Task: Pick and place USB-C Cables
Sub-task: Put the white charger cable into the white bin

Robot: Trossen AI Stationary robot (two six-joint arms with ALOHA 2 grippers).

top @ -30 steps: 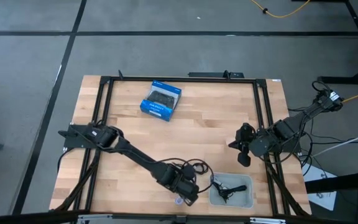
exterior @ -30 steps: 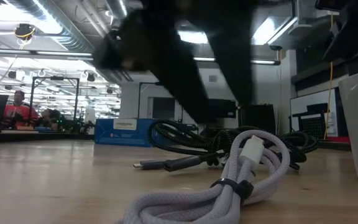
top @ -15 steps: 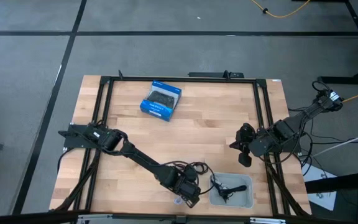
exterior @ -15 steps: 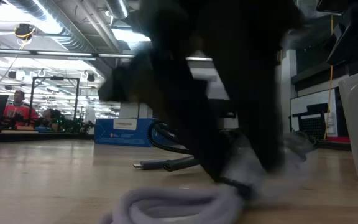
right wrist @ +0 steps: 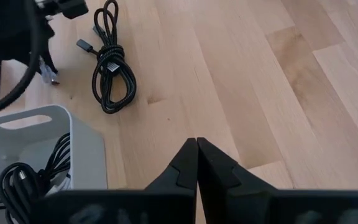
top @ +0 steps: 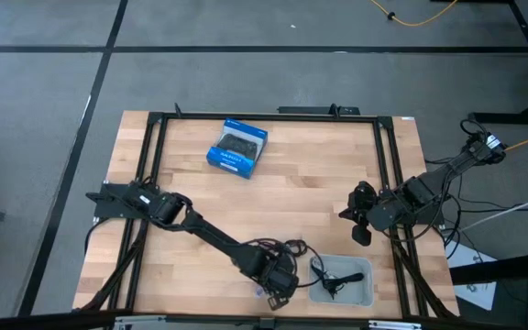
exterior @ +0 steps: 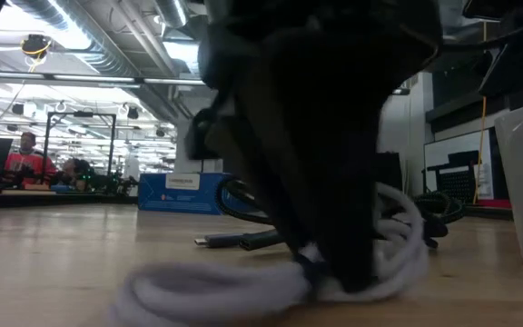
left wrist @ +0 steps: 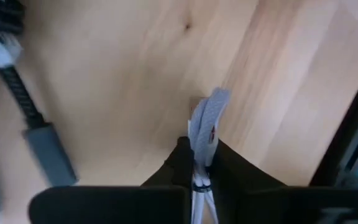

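Note:
A light lavender bundled USB-C cable [left wrist: 209, 115] lies on the wooden table near its front edge, and my left gripper [left wrist: 201, 148] is down on it, shut on the bundle. In the low view the cable's loop stands up behind the dark gripper [exterior: 334, 209]. A black bundled cable [right wrist: 112, 70] rests on the table just beyond it. More black cable [right wrist: 25, 177] lies inside the grey bin [top: 342, 284]. My right gripper [right wrist: 196, 146] hangs shut over the table's right part, holding nothing. My left gripper pinches the lavender cable's bundled strands [left wrist: 201, 134] between its two fingers, close to the dark tie band [left wrist: 199, 184]. The fingers come steeply from above, slanting. The looped end [left wrist: 215, 99] sticks out past the fingertips, and the cable lies on the table.
A blue box [top: 237, 147] sits at the table's far middle. The grey bin stands right beside the left gripper, toward the right. A black frame [top: 154, 119] runs around the table. A black plug end [left wrist: 48, 152] lies close to the left gripper.
My left gripper has come down onto the lavender cable, rolled about its own axis and shut on the bundle. The cable's loop still stands up behind the fingers, while its near part has shifted left in the low view.

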